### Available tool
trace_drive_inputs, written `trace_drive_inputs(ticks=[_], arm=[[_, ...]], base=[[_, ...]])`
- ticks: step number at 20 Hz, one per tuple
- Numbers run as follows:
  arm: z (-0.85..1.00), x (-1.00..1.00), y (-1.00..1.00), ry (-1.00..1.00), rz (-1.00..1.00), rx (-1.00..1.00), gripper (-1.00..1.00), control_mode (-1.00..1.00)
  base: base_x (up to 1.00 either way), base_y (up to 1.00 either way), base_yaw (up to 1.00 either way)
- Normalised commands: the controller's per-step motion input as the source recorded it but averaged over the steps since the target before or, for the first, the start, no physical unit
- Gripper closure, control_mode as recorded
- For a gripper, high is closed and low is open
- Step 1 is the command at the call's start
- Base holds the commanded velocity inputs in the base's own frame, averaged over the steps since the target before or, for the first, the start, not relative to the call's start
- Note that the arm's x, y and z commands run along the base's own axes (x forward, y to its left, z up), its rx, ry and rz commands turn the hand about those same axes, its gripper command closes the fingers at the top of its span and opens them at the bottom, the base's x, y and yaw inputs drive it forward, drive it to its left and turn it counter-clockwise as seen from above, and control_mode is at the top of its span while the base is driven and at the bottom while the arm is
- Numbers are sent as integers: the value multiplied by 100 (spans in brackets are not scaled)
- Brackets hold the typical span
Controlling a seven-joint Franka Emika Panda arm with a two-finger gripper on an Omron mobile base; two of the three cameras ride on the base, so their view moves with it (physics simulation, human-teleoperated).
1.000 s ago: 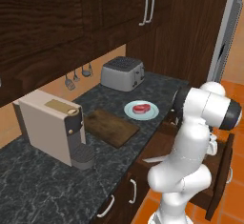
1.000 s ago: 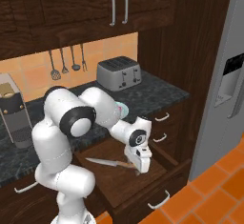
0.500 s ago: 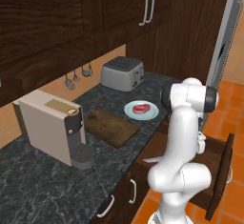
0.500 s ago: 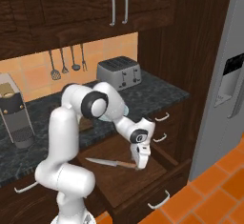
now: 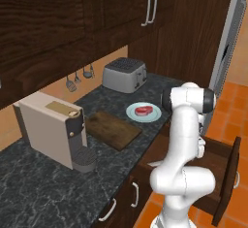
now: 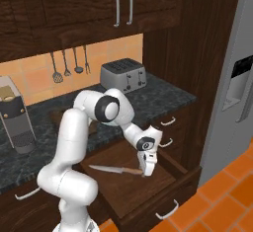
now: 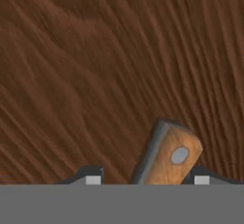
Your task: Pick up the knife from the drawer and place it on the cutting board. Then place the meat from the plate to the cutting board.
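Note:
The knife (image 6: 111,169) lies flat on the floor of the open drawer (image 6: 148,196), its wooden handle toward the gripper. My gripper (image 6: 147,171) reaches down into the drawer at the handle end. In the hand view the knife's handle (image 7: 169,158) sits between the two fingertips of the gripper (image 7: 147,180); it lies close to the right tip, and a gap remains at the left tip. On the counter, the meat (image 5: 143,109) rests on the plate (image 5: 151,116), and the cutting board (image 5: 112,130) lies bare to its left.
A toaster (image 5: 125,74) stands behind the plate and a coffee machine (image 5: 53,127) left of the board. The pulled-out drawer front (image 5: 232,171) juts into the floor space. A grey fridge (image 6: 237,102) stands at the right. Utensils (image 6: 69,65) hang on the wall.
The arm's upper links have swung while the hand stayed low in the drawer. The jaws are still wide open around the knife's handle. The knife has not moved.

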Motion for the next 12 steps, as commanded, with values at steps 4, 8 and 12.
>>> trace_drive_inputs(ticks=[4,8,12], arm=[[-52,-16,16,-8,-6,-5,100,-100],[-39,-56,18,-14,-9,-7,100,-100],[27,-76,2,-14,-7,-1,100,-100]], base=[[0,0,0],[0,0,0],[0,0,0]])
